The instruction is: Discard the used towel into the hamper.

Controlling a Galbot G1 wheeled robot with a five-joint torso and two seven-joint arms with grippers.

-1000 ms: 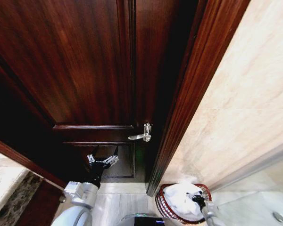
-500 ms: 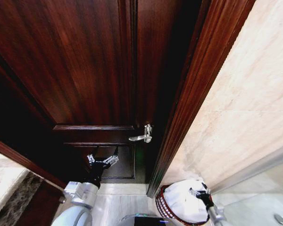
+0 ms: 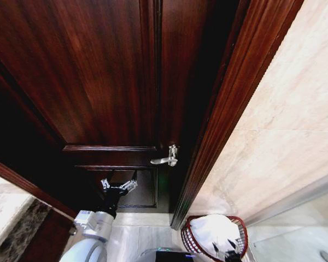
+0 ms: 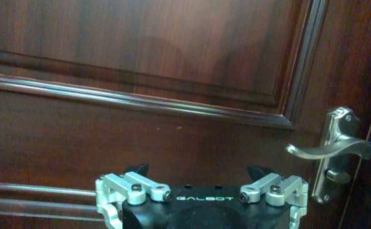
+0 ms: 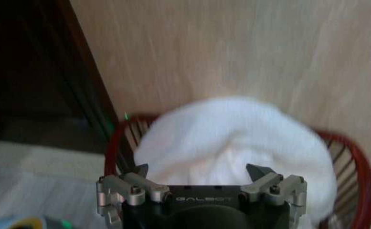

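The right gripper [image 3: 230, 252] has dropped toward the bottom edge of the head view: a second ago its dark fingers sat on the near right part of the white towel [image 3: 218, 232] with the pale arm trailing below, half a second ago they stood higher over the towel's right side, and now only the finger tips, spread apart and empty, show at the towel's near edge. With the arm out of the way, more of the towel shows heaped inside the hamper [image 3: 192, 239], and the middle of the far rim is still covered. The whole head view has also shifted slightly, the door handle [image 3: 167, 159] sitting a touch lower and further right.
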